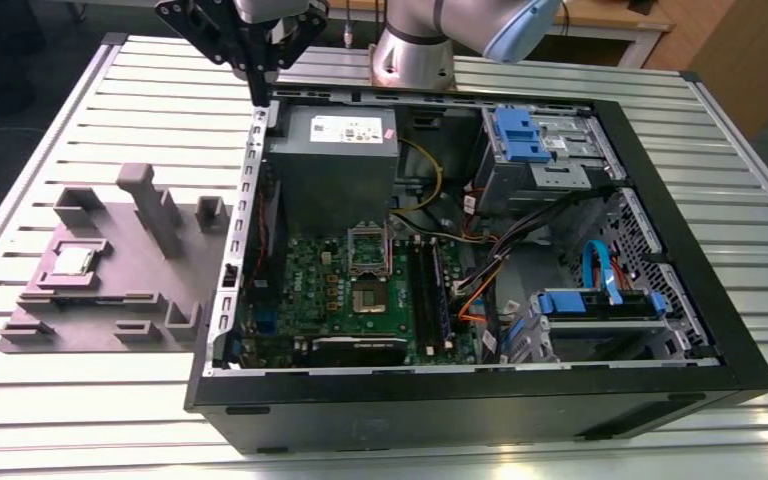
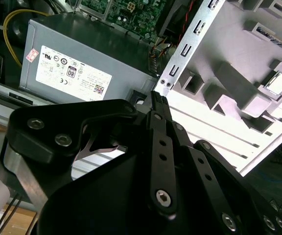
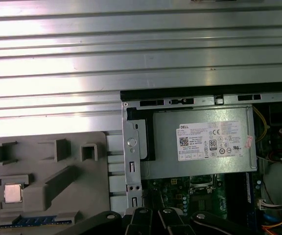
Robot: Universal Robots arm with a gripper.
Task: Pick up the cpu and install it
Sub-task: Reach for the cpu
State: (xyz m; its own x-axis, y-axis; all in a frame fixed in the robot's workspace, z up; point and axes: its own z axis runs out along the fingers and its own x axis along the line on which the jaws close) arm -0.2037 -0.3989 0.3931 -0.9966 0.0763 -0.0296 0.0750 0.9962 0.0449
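The cpu (image 1: 75, 260) is a small silvery square lying flat in a recess of the grey holder block (image 1: 131, 300), at the exterior view's left of the open computer case (image 1: 704, 330). It also shows in both wrist views, as the cpu (image 3: 12, 193) and the cpu (image 2: 281, 82). My gripper (image 1: 263, 98) hangs above the case's back corner, over the edge by the power supply (image 1: 337, 150), well away from the cpu. Its black fingers (image 2: 156, 105) meet at the tip, shut with nothing between them. The socket (image 1: 368, 295) lies on the green motherboard inside the case.
The case lies on its side on a slatted metal table (image 1: 77, 390). Inside are the grey power supply, blue drive brackets (image 1: 531, 135), cables and memory slots (image 1: 424, 290). The holder block has raised posts (image 1: 157, 205) near the cpu.
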